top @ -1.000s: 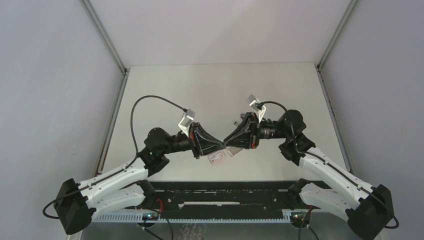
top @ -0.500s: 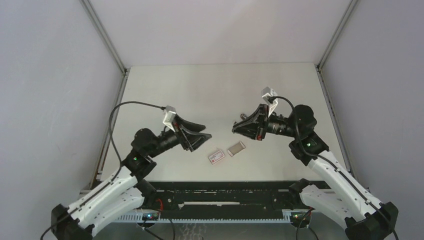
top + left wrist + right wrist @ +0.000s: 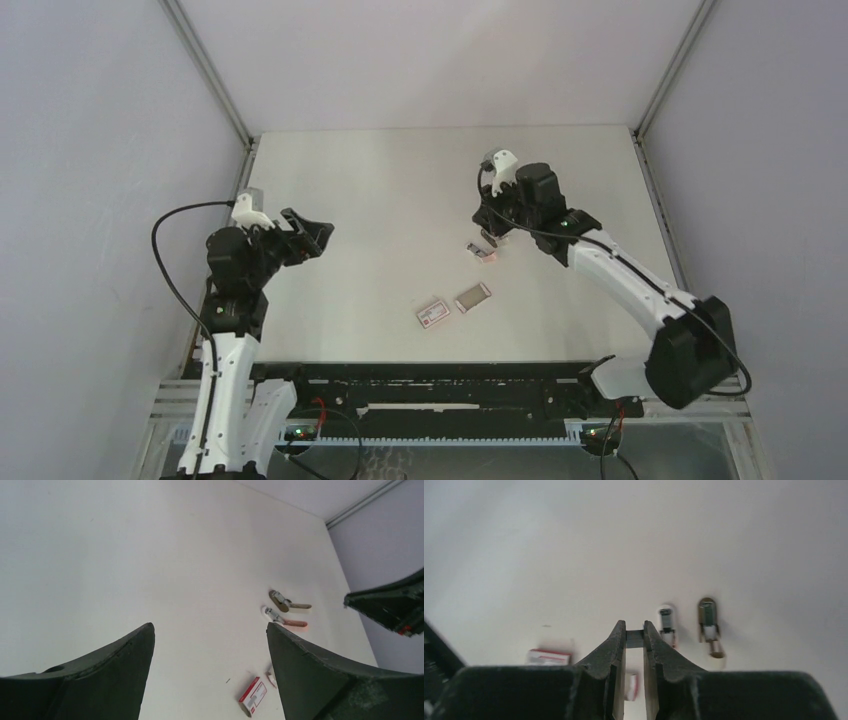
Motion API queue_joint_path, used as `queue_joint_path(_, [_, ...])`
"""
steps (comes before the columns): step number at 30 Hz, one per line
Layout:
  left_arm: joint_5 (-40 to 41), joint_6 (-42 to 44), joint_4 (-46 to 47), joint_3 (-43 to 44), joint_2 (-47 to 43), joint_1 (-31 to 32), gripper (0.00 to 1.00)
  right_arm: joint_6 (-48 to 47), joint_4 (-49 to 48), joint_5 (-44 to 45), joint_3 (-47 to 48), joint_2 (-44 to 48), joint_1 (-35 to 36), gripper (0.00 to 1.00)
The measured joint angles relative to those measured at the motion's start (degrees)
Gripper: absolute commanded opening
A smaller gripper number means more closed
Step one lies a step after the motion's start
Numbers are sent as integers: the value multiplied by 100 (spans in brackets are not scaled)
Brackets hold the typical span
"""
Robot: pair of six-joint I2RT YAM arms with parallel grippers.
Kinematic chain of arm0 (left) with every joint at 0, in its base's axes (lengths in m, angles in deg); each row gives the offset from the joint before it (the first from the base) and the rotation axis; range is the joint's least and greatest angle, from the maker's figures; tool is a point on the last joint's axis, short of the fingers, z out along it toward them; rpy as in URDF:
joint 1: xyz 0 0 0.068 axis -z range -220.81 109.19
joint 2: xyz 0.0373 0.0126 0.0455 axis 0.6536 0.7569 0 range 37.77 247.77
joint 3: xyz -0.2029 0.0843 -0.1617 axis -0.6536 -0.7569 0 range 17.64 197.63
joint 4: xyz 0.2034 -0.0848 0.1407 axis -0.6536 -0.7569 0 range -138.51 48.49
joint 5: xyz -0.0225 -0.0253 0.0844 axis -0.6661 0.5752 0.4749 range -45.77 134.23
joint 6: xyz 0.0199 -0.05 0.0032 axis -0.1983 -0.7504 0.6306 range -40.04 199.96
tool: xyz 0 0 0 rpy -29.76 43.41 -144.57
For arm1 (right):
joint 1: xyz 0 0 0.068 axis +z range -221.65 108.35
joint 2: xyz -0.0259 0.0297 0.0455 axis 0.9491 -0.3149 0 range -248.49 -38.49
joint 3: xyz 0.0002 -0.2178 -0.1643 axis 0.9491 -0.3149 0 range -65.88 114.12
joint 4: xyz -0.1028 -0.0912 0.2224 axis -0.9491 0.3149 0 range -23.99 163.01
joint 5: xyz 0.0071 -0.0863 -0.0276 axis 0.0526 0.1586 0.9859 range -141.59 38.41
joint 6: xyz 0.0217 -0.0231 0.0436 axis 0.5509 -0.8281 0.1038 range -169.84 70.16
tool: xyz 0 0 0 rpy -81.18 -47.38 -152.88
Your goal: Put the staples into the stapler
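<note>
Grey staples [image 3: 634, 640] are pinched between the almost shut fingers of the right tool [image 3: 634, 628], which hangs high over the pink-and-white stapler [image 3: 484, 251] on the tabletop [image 3: 380, 190]. The tray [image 3: 472, 297] and red-labelled box [image 3: 432, 313] lie on the stapler's near side. The left tool [image 3: 210, 626] gapes wide, well left of the stapler.

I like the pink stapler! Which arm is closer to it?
Right. The right arm hangs its jaws well above the stapler; the left arm is far off to its left.
</note>
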Motion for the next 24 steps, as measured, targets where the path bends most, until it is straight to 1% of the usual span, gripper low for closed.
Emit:
queue_joint_path(3, [120,304,-415,155,15,-55,87,-310,48,350,299,-704,-175,12])
queue_joint_path(6, [481,645,-796,330,4,-55,87,-557,31,595,614,-1316,-284,12])
queue_joint_path(13, [809,931,-1119,372,-44,-59,87,-1016,37,933,1397,-2618,-396,12])
queue_joint_path(17, [909,970,-1213,372,-63,-59,87,-1187,48,1045,1602,-2981,-396,13])
queue_joint_path(24, [940,994,-1235,372,-120,-59,87,-1344,175,1189,1648,-3300,-396,13])
